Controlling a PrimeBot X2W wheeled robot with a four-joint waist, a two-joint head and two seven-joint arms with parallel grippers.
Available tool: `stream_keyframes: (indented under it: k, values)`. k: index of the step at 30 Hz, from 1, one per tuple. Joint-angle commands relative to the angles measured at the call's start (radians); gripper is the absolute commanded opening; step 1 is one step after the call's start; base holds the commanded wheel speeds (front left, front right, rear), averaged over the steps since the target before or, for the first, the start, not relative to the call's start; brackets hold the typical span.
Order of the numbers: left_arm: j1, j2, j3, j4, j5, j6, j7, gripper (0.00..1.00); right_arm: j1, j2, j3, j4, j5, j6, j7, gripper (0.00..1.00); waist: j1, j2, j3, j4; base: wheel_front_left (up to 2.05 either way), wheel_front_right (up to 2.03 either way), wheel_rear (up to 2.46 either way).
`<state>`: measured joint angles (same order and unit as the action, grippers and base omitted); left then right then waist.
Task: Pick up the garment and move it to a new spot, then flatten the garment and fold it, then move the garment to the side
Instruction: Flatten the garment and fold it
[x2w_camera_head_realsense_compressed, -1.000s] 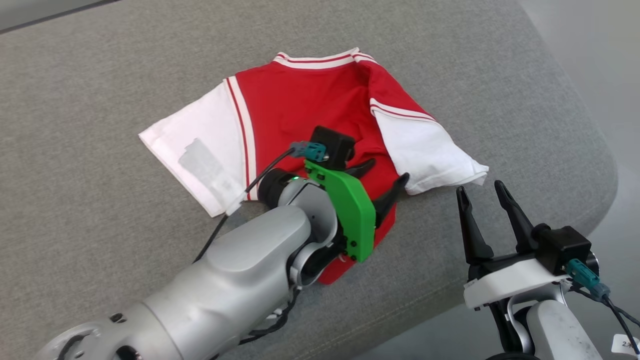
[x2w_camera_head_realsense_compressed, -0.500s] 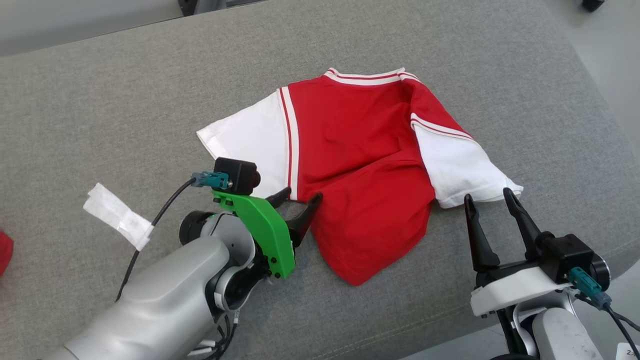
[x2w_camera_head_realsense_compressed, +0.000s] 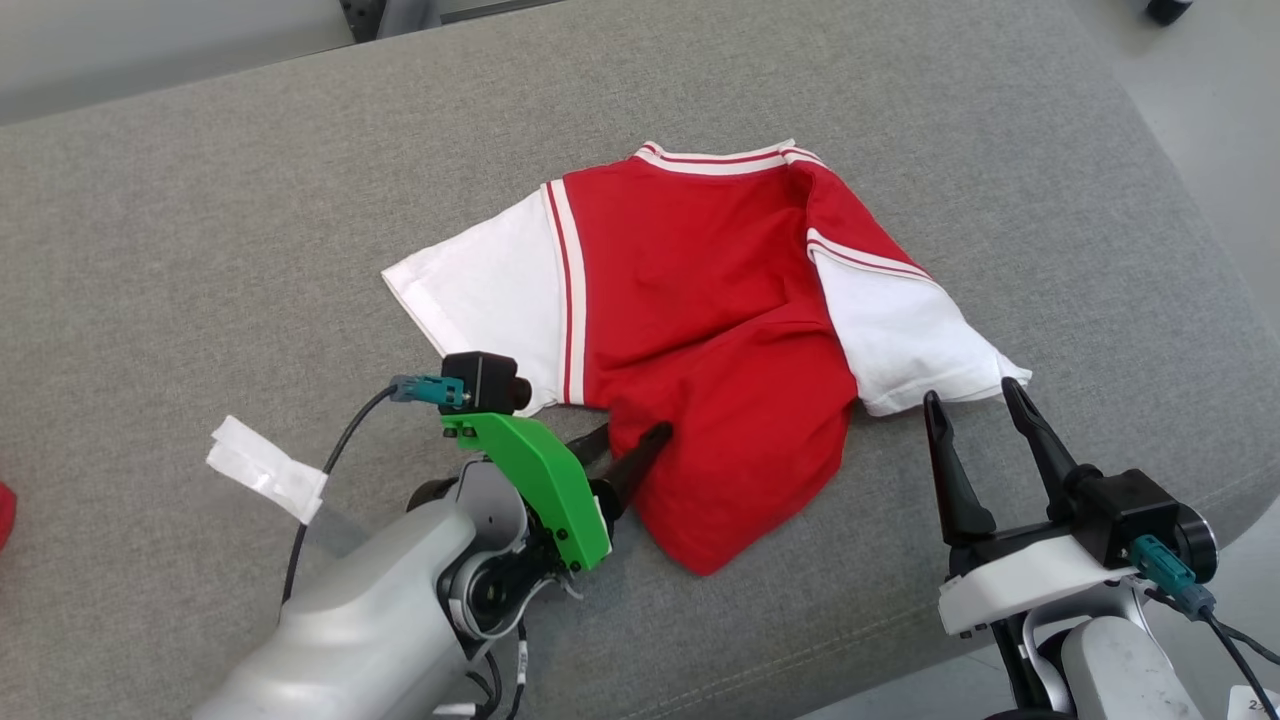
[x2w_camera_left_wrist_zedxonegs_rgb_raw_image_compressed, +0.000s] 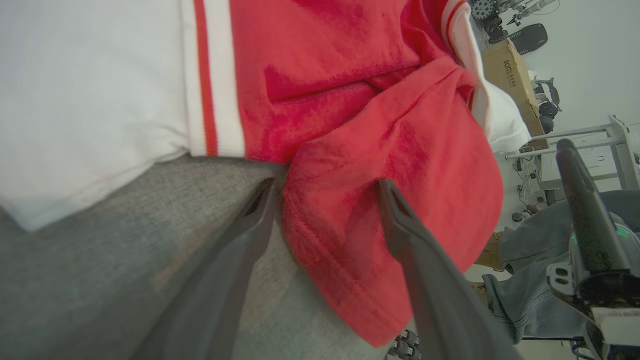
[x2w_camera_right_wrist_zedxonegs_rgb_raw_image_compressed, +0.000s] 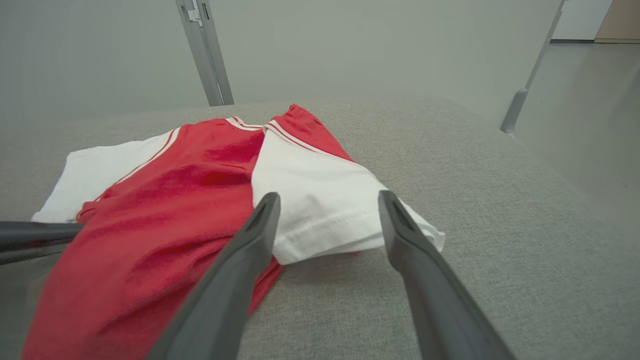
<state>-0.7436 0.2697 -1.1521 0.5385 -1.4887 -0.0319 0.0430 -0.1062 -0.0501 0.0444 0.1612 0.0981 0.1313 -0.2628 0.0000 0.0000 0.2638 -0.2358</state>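
**While both sets of fingers stand apart, the garment (x2w_camera_head_realsense_compressed: 700, 300) lies rumpled on the grey surface (x2w_camera_head_realsense_compressed: 200, 250)**

Where the left gripper (x2w_camera_head_realsense_compressed: 637, 431) reaches in low from the near left, its two dark fingers are spread wide and hold nothing. In the left wrist view one finger (x2w_camera_left_wrist_zedxonegs_rgb_raw_image_compressed: 257, 210) lies over bare grey fabric just beside the red hem. The other finger (x2w_camera_left_wrist_zedxonegs_rgb_raw_image_compressed: 400, 220) lies over the red cloth, so the hem's edge falls between them. Whether either tip presses the cloth cannot be told. A black cable (x2w_camera_head_realsense_compressed: 330, 470) trails from that wrist, with a white tag (x2w_camera_head_realsense_compressed: 265, 470) on it lying on the surface.

At the near right, the right gripper (x2w_camera_head_realsense_compressed: 971, 392) points up the head view, its fingers likewise parted and empty. Their tips are just short of the end of the white sleeve (x2w_camera_head_realsense_compressed: 910, 340) on that side. The right wrist view frames that sleeve's cuff (x2w_camera_right_wrist_zedxonegs_rgb_raw_image_compressed: 325, 235) between the two fingers.

The garment, a red shirt with white sleeves, sits near the middle of the surface. Its lower red part is bunched into a rounded fold towards the near edge. Beyond that the red body is creased, and the other white sleeve (x2w_camera_head_realsense_compressed: 480, 290) spreads flat to the left. Farthest off is the collar (x2w_camera_head_realsense_compressed: 715, 158), white with a red stripe. Behind the surface, the right wrist view shows a grey metal post (x2w_camera_right_wrist_zedxonegs_rgb_raw_image_compressed: 205, 55).
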Motion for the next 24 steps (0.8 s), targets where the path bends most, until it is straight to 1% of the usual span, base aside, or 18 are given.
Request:
stream_keyframes:
  k: [1,2,3,6,8,12,18,21,24]
  values:
    - [0.022,-0.013,0.006,0.013,-0.013,-0.013,0.006,0.91,0.006,-0.002,-0.002,0.000,-0.006,-0.001,-0.003,1.00,0.0000,0.0000,-0.001,-0.001,0.00,0.00,0.00]
    - [0.023,-0.018,0.010,0.020,-0.020,-0.019,0.003,0.31,0.007,-0.002,-0.003,0.000,-0.006,-0.001,-0.003,1.00,0.0000,0.0000,-0.001,0.000,0.00,0.00,0.00]
    - [0.022,-0.021,0.013,0.028,-0.025,-0.026,0.001,0.00,0.009,-0.001,-0.004,0.000,-0.006,-0.001,-0.003,1.00,0.0000,0.0000,-0.002,0.001,0.00,0.00,0.00]
    - [0.010,-0.020,0.029,0.043,-0.024,-0.038,-0.022,0.00,0.015,-0.002,-0.010,0.000,-0.008,-0.001,-0.003,1.00,0.0000,0.0000,-0.007,0.007,0.00,0.00,0.00]
    - [-0.020,-0.004,0.041,0.046,-0.006,-0.038,-0.040,0.00,0.019,-0.002,-0.015,-0.001,-0.010,-0.001,-0.003,1.00,0.0000,0.0000,-0.013,0.017,0.00,0.00,0.00]
    - [-0.096,0.056,0.075,0.053,0.034,-0.008,-0.072,0.00,0.022,-0.002,-0.013,0.001,-0.018,-0.001,-0.003,1.00,0.0000,0.0000,-0.027,0.037,0.00,0.00,0.00]
    - [-0.267,0.138,0.136,0.079,0.083,0.033,-0.102,0.00,0.007,-0.002,0.000,0.005,-0.015,-0.001,-0.003,1.00,0.0000,0.0000,-0.030,0.055,0.00,0.00,0.00]
    - [-0.355,0.159,0.158,0.108,0.117,0.041,-0.136,0.00,-0.001,-0.002,0.004,0.006,-0.013,-0.001,-0.003,1.00,0.0000,0.0000,-0.029,0.057,0.00,0.00,0.00]
    - [-0.424,0.177,0.160,0.135,0.176,0.035,-0.189,0.00,-0.004,-0.002,0.009,0.006,-0.010,-0.001,-0.003,1.00,0.0000,0.0000,-0.030,0.053,0.00,0.00,0.00]
